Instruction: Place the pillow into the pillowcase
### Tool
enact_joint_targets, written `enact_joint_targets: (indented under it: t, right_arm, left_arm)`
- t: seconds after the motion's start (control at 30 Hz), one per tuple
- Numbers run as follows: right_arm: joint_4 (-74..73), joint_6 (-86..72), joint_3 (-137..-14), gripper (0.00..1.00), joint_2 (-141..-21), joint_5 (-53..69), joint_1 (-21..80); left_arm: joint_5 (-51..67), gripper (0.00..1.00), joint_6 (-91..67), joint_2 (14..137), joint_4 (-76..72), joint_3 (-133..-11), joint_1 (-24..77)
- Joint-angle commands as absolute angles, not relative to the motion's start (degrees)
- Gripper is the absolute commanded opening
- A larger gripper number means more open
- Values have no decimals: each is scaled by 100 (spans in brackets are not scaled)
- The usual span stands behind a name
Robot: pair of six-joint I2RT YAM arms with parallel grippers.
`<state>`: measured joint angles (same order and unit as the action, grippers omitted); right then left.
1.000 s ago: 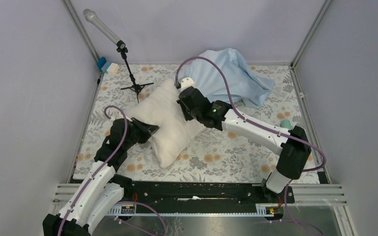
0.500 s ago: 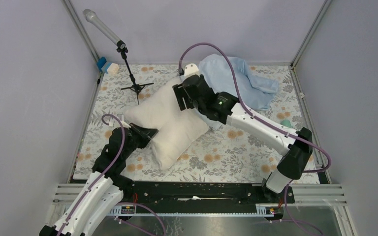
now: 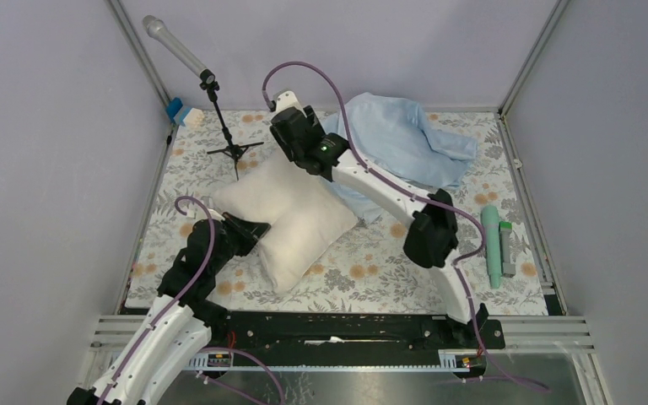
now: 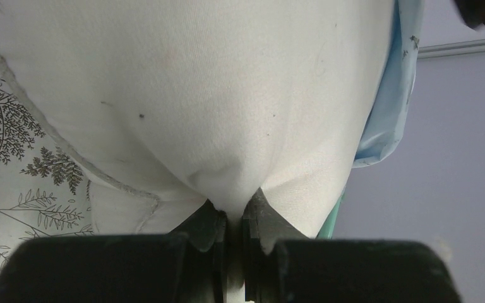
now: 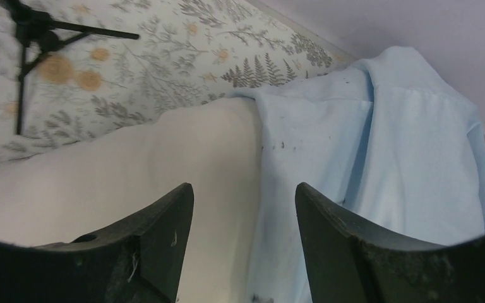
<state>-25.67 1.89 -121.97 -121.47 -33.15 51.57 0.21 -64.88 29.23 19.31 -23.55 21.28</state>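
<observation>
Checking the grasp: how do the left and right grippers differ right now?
The left gripper is shut, pinching the pillow at its left edge; the right gripper stands open, holding nothing. The left sits at the pillow's near side, the right over its far end beside the pillowcase. Both are black.

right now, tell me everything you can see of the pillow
The pillow is a plump, off-white fabric cushion, rectangular, held up at one edge and sagging, diagonal over the floral tablecloth. The shut left hand pinches a fold of its near-left edge. The open right hand hangs over its far corner, not gripping it. The light-blue pillowcase touches its far right side; nearly all of the pillow lies bare outside it.
</observation>
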Motion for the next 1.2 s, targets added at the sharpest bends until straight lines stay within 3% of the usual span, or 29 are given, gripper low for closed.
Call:
enact_joint_targets:
  t: [0.0, 0.2, 0.3, 0.37, 0.5, 0.53, 0.7, 0.83, 0.97, 1.03, 1.17]
  right_arm:
    - [-2911, 514, -13248, 66, -12815, -3908, 4792]
    - [-2662, 900, -13725, 68, -13348, -3981, 4695]
    - [-2740, 931, -13938, 62, -13587, -4029, 4660]
    - [-2739, 940, -14023, 48, -13682, -3997, 4642]
    - [-3236, 755, -14837, 5, -13940, -3377, 4769]
    - [-3355, 737, -15031, 0, -13974, -3292, 4902]
    - [-3659, 158, -14968, 0, -13002, -2173, 5852]
    - [-2378, -386, -12797, 0, -11491, -1351, 6182]
    - [-2402, -390, -12020, 1, -11138, -1632, 6076]
    - [-2500, -433, -11714, 14, -10913, -1859, 6043]
    - [-2167, -466, -10690, 57, -10009, -2424, 6038]
  left_arm:
    - [-26, 0, -6266, 2942, 1876, -2569, 2136]
    - [199, 0, -6201, 2958, 1898, -2593, 2135]
    - [227, 0, -6168, 2960, 1907, -2609, 2136]
    - [260, 0, -6134, 2990, 1901, -2646, 2136]
    - [428, 0, -6057, 3186, 1649, -2698, 2136]
    - [487, 0, -6076, 3257, 1531, -2713, 2136]
    - [337, 0, -6109, 3757, 996, -3127, 2593]
    - [-305, 0, -6091, 4155, 973, -3757, 3110]
    - [-906, 0, -6368, 4307, 1134, -3958, 3129]
    - [-1161, 0, -6495, 4348, 1262, -3921, 3129]
    - [-1386, 0, -6744, 4167, 1235, -3601, 3129]
